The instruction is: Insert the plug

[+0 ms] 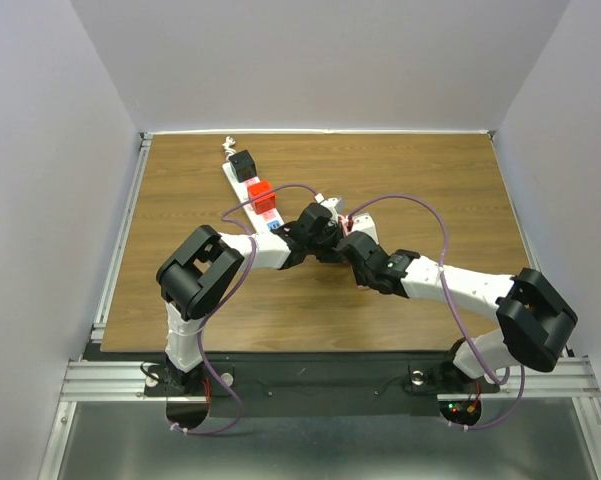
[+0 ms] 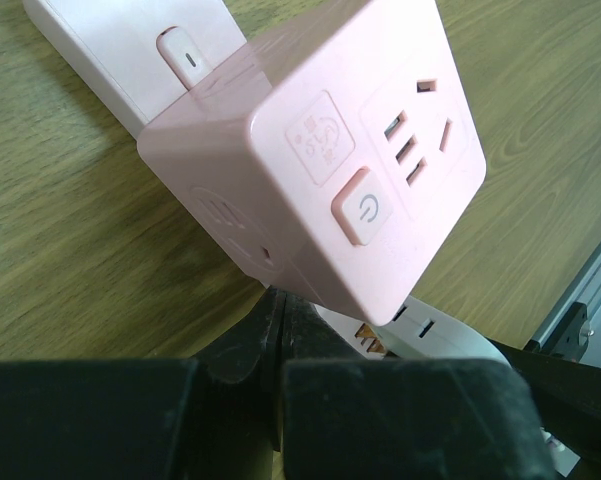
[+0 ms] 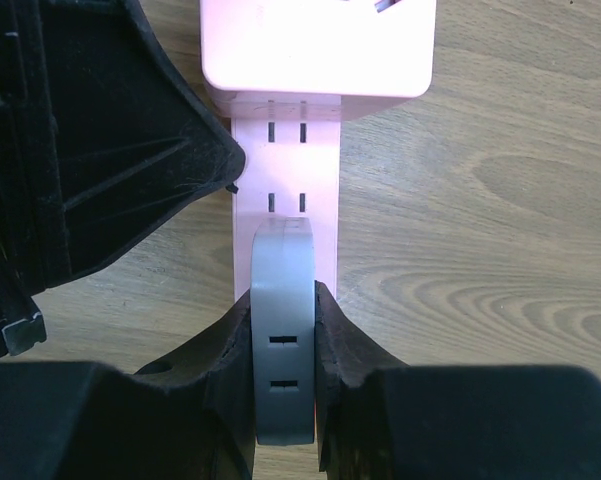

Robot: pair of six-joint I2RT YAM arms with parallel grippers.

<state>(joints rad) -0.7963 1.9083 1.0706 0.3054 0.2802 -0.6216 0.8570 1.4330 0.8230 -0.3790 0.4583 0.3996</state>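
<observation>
White walls box in a wood tabletop (image 1: 430, 180); both arms fold inward, low, and meet at its middle.
Pink cube plug (image 2: 350, 150) stands over the power strip (image 3: 285, 165), whose long axis runs toward the far left corner. Left pincer (image 2: 275, 330), the nearer, is pressed together, tips at the cube's lower edge; right pincer (image 3: 283, 330), in line behind it, pinches a grey slotted piece (image 3: 283, 260).

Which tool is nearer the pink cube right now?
Left. The left tool is shut right at the lower edge of the pink cube; the right tool grips a grey plug farther back along the white strip, bare strip between.
</observation>
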